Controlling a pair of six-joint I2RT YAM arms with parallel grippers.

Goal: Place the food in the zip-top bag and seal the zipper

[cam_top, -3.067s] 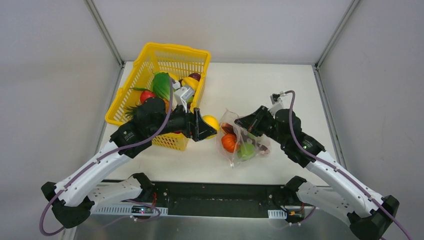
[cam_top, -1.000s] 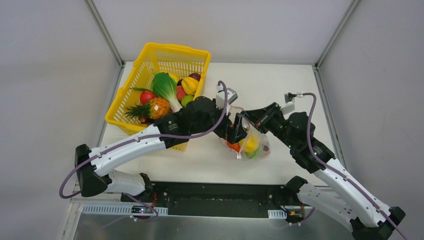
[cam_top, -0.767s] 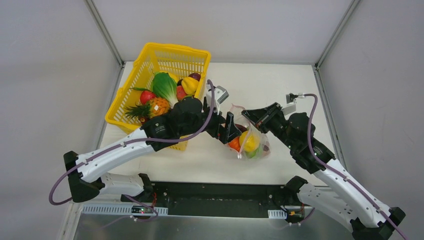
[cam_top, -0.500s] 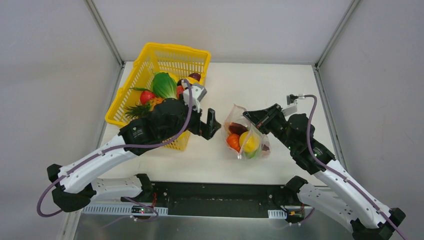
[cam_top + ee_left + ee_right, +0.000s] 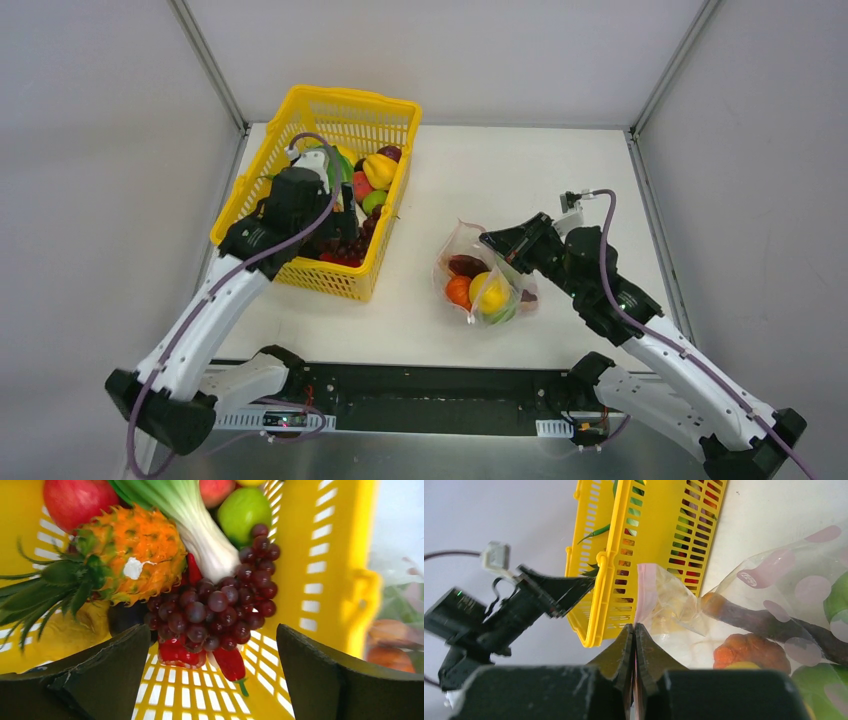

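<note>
The clear zip-top bag (image 5: 482, 282) lies on the table right of the basket, with a yellow lemon (image 5: 492, 293), an orange (image 5: 458, 290), a green apple and a dark fruit inside. My right gripper (image 5: 487, 240) is shut on the bag's pink-red zipper strip (image 5: 644, 592) at the mouth edge and holds it up. My left gripper (image 5: 214, 667) is open and empty, high inside the yellow basket (image 5: 266, 245), above purple grapes (image 5: 220, 607) and a red pepper (image 5: 230, 662). Leafy greens (image 5: 192, 517) lie beside a pineapple (image 5: 127, 555).
The yellow mesh basket (image 5: 599, 575) stands at the table's back left, holding a red apple (image 5: 77, 500), a green apple (image 5: 243, 510) and a yellow fruit (image 5: 379, 168). Grey walls enclose the table on three sides.
My left gripper dropped the lemon into the bag, drew back left and went down into the basket over the grapes. My right gripper kept hold of the bag's mouth.
</note>
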